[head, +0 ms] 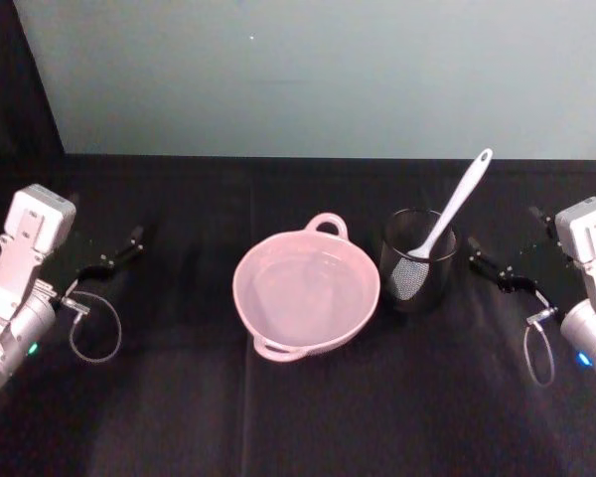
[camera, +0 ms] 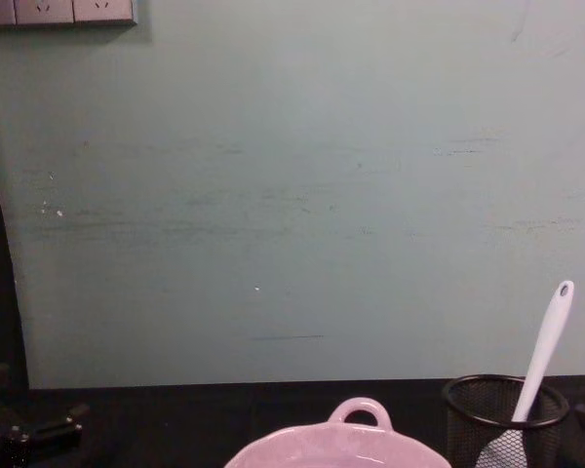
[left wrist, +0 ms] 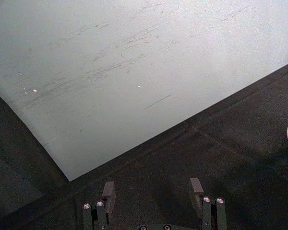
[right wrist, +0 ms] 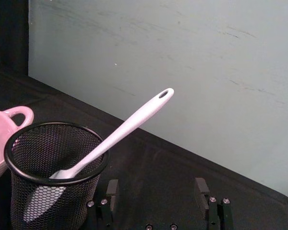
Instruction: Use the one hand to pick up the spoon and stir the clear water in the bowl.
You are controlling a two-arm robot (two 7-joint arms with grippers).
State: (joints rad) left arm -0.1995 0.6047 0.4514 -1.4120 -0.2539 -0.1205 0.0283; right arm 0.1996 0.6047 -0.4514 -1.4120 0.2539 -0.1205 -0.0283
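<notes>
Bowl (head: pixel 240 298) sits mid-table on the black cloth (head: pixel 298 427), clear water inside, one loop handle on the far rim and a second on the near-left rim. Black mesh cup (head: pixel 432 286) is just right of the bowl; can't tell whether they touch. Spoon (head: pixel 451 206) is in the cup: scoop down at the bottom, pale through the mesh, handle leaning on the rim and slanting up toward the far right, with the holed tip well above the cup. Nothing grips it. Right gripper (right wrist: pixel 156 188) is low over the cloth on the right side, near the cup but apart from it, pointed toward the cup and the wall (head: pixel 328 70). Its fingers (right wrist: pixel 112 189) are spread wide, with only bare cloth between them. In its wrist view the cup and spoon sit just ahead and off to one side, with the bowl's rim beyond. Left gripper (left wrist: pixel 152 189) is parked on the left side, well apart from the bowl, also low over the cloth, fingers (left wrist: pixel 108 190) spread. A sliver of the bowl rim shows at the edge of its wrist view.
</notes>
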